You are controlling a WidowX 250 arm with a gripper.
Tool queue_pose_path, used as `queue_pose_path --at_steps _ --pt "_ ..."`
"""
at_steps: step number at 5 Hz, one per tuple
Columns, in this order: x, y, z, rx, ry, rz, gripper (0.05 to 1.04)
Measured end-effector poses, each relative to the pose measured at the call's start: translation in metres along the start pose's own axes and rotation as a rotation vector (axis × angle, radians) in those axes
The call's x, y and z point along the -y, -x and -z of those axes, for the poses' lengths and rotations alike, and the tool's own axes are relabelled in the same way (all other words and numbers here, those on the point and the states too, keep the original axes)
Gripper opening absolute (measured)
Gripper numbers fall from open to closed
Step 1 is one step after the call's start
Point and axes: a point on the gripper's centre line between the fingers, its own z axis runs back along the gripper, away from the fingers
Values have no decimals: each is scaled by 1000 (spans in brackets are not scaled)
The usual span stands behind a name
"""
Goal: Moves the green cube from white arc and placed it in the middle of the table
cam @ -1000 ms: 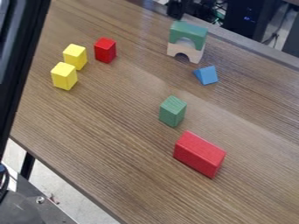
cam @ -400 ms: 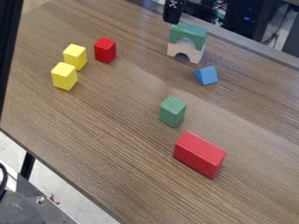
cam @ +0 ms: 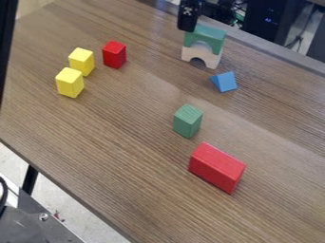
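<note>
At the top of the camera view, a black part of the gripper (cam: 188, 16) hangs at the upper left of the green arch-shaped block, overlapping its left corner in the view; whether they touch I cannot tell. That green block (cam: 204, 35) rests on top of the white arc (cam: 213, 60), near the table's far edge. A separate green block (cam: 188, 121) stands upright around the middle of the wooden table (cam: 127, 128).
A blue triangular block (cam: 224, 81) lies just below the white arc. The large red block (cam: 216, 167) is at lower right. Toward the upper left stand a small red block (cam: 114, 54) and two yellow blocks (cam: 70, 82). A black frame runs down the left edge.
The gripper has come down and slightly closer to the green block on the white arc. The black shape at the left edge has shifted left. The blocks have stayed put.
</note>
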Motion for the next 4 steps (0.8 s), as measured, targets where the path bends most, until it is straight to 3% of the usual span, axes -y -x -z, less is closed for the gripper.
queue_pose_path --at_steps 2,4 --pt "8 4 -11 -27 33 -13 998" --pt "13 8 -3 -33 14 -20 998"
